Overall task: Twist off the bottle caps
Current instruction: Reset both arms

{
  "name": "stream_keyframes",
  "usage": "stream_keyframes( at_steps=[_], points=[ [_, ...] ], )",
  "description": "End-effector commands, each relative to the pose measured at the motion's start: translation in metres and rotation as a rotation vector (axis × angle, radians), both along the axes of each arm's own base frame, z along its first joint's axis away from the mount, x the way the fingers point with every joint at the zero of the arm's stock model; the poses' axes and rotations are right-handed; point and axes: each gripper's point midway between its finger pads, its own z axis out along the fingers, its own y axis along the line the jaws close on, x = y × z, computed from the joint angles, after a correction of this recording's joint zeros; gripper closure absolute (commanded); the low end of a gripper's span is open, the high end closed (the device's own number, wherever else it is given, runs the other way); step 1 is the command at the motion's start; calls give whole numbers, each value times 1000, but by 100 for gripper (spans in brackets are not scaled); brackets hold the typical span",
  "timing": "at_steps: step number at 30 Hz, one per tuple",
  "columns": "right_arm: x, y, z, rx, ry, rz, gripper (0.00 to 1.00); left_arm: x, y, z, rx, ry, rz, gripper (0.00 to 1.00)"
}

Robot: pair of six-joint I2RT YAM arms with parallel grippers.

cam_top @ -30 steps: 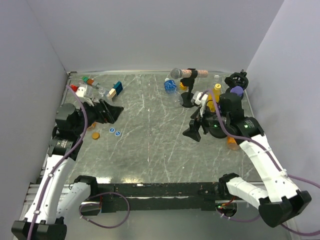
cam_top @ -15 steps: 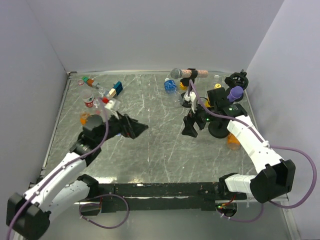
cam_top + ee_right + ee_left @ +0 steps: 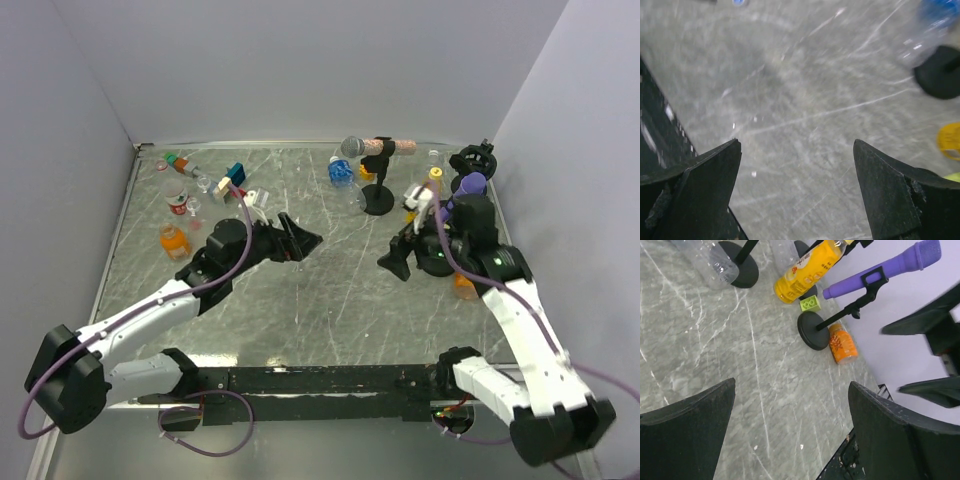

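My left gripper (image 3: 303,236) hangs open over the middle of the table with nothing between its fingers (image 3: 792,385). My right gripper (image 3: 392,262) is open too, above bare table at centre right (image 3: 796,142). A yellow bottle (image 3: 807,272) stands upright by the stands, and a squat orange bottle (image 3: 842,344) lies near the right wall. A blue-labelled bottle (image 3: 341,172) sits at the back centre. An orange bottle (image 3: 172,240) and a red-labelled clear bottle (image 3: 178,205) stand at the left. A blue cap (image 3: 740,2) shows blurred on the table.
A grey microphone (image 3: 352,147) on a black stand (image 3: 377,205) is at the back centre. A purple microphone (image 3: 900,262) on its stand base (image 3: 813,330) is at the right, with a green brick (image 3: 809,303) beside it. A blue-and-tan block (image 3: 232,177) lies back left.
My left gripper has swept from the left side toward the table's middle, still open. The right gripper shifted a little right and nearer, still open.
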Motion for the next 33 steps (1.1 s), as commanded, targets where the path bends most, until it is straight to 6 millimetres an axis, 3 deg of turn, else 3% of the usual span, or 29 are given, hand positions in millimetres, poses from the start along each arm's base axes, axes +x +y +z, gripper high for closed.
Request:
stream_keyframes(
  at_steps=[1, 4, 7, 11, 22, 33],
  points=[
    [7, -11, 57, 145, -111, -219, 1, 3, 5, 29, 20, -67, 78, 3],
    [-1, -19, 76, 174, -146, -277, 1, -7, 15, 40, 36, -73, 85, 3],
    [-6, -27, 94, 199, -188, -333, 1, -11, 32, 64, 48, -102, 137, 3],
    [-12, -34, 107, 237, -200, -396, 1, -20, 46, 87, 63, -126, 157, 3],
    [-8, -47, 94, 246, -208, -463, 1, -38, 53, 109, 19, -166, 122, 3],
    [-5, -52, 102, 307, -178, -502, 1, -43, 51, 113, 3, -174, 96, 3]
  ],
)
